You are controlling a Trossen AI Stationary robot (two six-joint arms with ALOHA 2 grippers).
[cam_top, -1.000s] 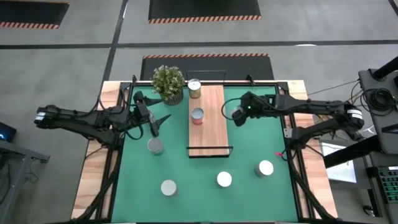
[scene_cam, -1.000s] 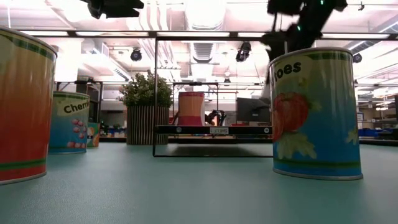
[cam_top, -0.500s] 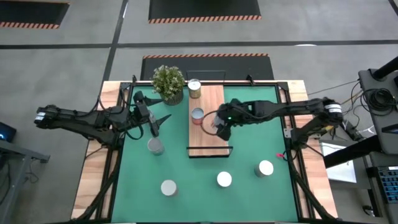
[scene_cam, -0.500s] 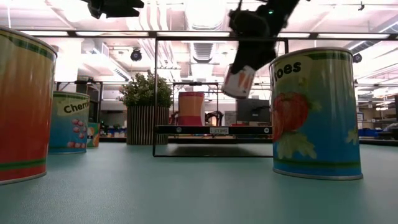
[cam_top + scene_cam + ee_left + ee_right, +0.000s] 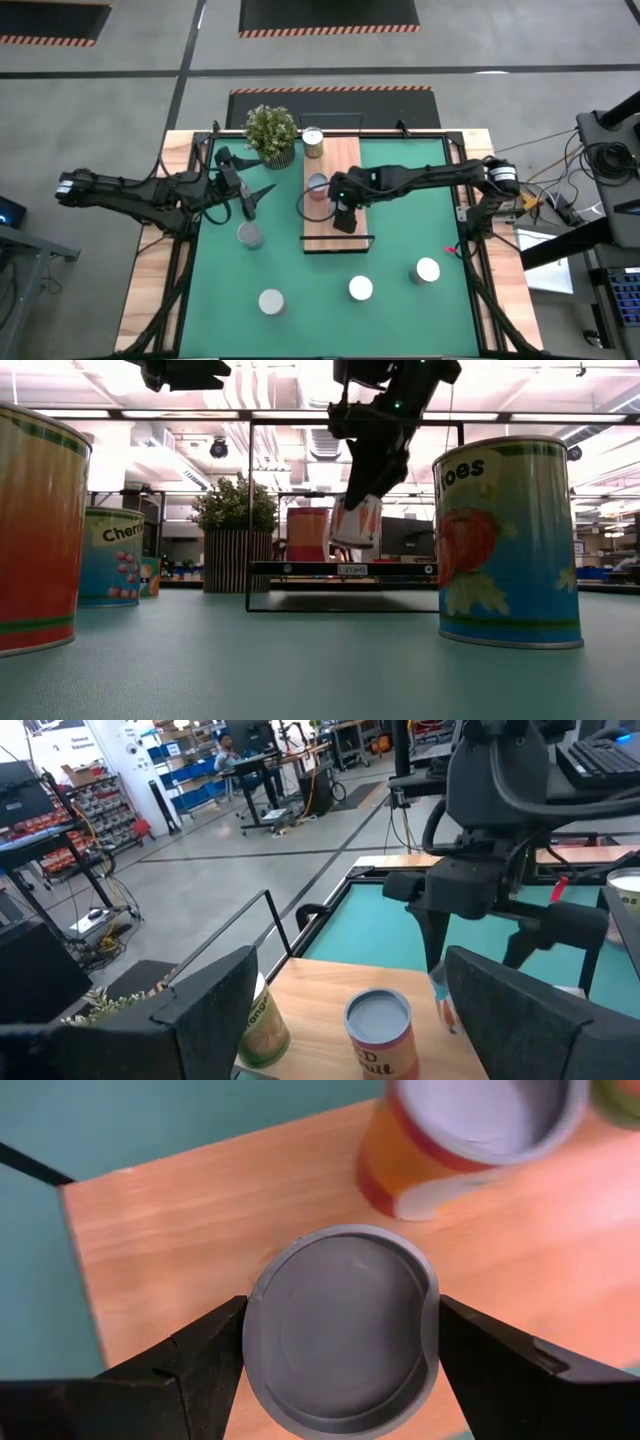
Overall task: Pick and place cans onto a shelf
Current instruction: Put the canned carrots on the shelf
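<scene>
Wooden shelf (image 5: pixel 190 1220) is under the can (image 5: pixel 340 1330) that the right end effector (image 5: pixel 340 1350) grasps; lower it straight, beside the red can (image 5: pixel 460 1140).

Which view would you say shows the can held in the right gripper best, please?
The right wrist view: the can fills it, clamped by both fingers. The low view shows its tilted side; the high view hides it under the right gripper.
</scene>
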